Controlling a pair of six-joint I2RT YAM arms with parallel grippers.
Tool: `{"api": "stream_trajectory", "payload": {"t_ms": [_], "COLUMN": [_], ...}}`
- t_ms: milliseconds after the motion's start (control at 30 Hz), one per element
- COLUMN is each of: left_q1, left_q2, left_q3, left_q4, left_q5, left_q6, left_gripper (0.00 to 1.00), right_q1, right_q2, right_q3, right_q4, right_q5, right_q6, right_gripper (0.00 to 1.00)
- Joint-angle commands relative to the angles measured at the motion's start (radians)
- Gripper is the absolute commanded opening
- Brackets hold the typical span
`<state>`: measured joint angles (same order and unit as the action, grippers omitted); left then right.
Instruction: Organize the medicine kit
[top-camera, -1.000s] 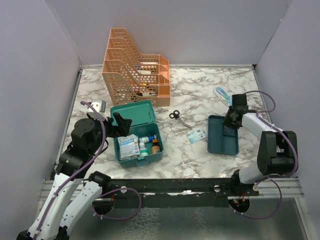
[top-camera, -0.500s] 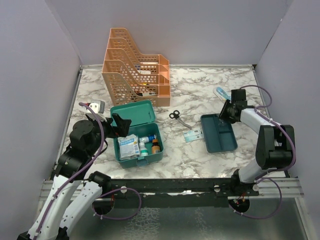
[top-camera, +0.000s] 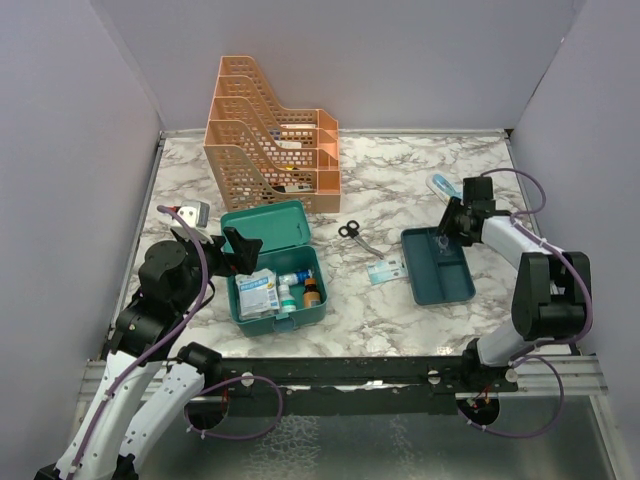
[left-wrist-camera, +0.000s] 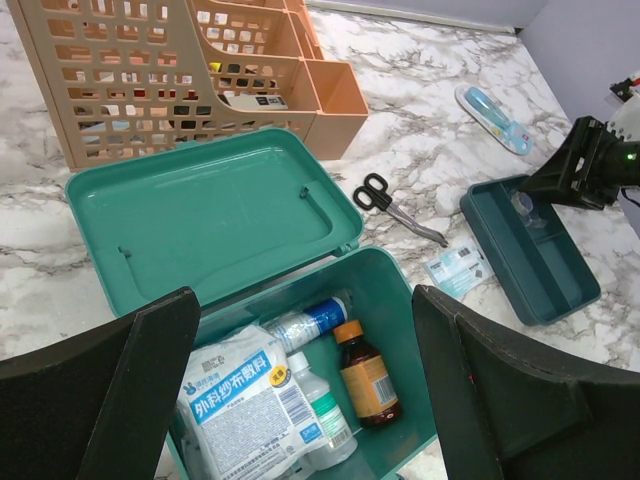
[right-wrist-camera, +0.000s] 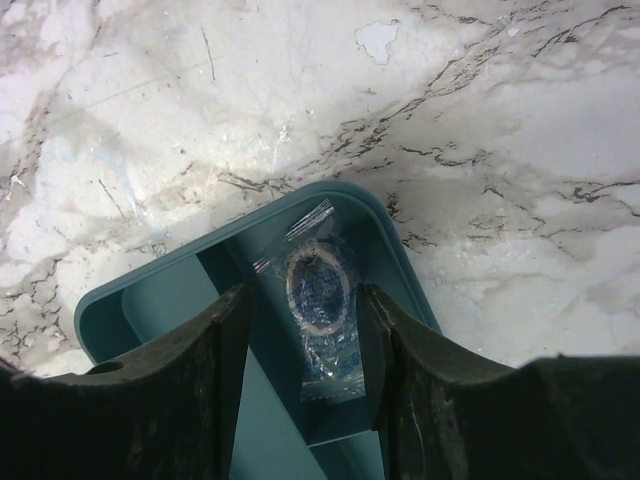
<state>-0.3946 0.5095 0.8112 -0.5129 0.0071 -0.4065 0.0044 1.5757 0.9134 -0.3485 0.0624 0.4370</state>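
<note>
The marble table (top-camera: 400, 170) fills the floor of the booth. The tall orange file rack (top-camera: 265, 130) stands just behind the medicine kit (top-camera: 262, 230). The medicine kit sits on the left half of the table, with its lid laid flat open toward the rack. Its teal tray (top-camera: 452, 282) lies flat on the table, well off to the right of the medicine kit. The left gripper (top-camera: 207, 240) hangs above the kit's left side, spread wide and holding nothing. The right gripper (top-camera: 447, 228) is down over the far end of the tray, far to the kit's right. It is only partly open, with a small clear packet (right-wrist-camera: 320, 300) lying in the tray between its two fingers. I cannot tell if the fingers touch that packet. Inside the kit there is a white pack with blue writing (left-wrist-camera: 245, 405), a white bottle (left-wrist-camera: 322, 410), a brown bottle (left-wrist-camera: 365, 375) and a small blue and white tube (left-wrist-camera: 310, 322). Black scissors (top-camera: 355, 233) lie just right of the kit's lid. A little blue and white packet (top-camera: 385, 271) lies between the kit and the tray.
</note>
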Motion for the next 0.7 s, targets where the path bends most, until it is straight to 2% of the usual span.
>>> {"api": "stream_trajectory", "payload": {"t_ms": [0,100,200,467,667], "left_q1": [0.003,0.003,0.003,0.003,0.003], "left_q2": [-0.005,-0.005,-0.001,0.049,0.047], "left_q3": [0.026,0.026,0.025,0.078,0.08], "left_q4": [-0.009,-0.009,-0.008,0.032,0.083], "left_q5": [-0.016,-0.015,-0.018,-0.009,-0.012], "left_q6": [0.015,0.013,0.01,-0.008,-0.009], "left_gripper": [0.91,0.91,0.91,0.91,0.91], "right_q1": [0.001,0.0,0.005,0.071,0.234], "right_q2": [-0.082,-0.124,-0.156,-0.332,-0.416], "right_q3": [0.037,0.026,0.003,-0.106,-0.158], "right_q4": [-0.046,-0.079,-0.127,-0.155,-0.13], "right_q5": [0.013,-0.034,-0.097,-0.186,-0.18], "right_q6": [-0.016,-0.017,-0.007,0.016,0.092], "right_gripper": [0.47,0.47,0.41,0.38,0.38]}}
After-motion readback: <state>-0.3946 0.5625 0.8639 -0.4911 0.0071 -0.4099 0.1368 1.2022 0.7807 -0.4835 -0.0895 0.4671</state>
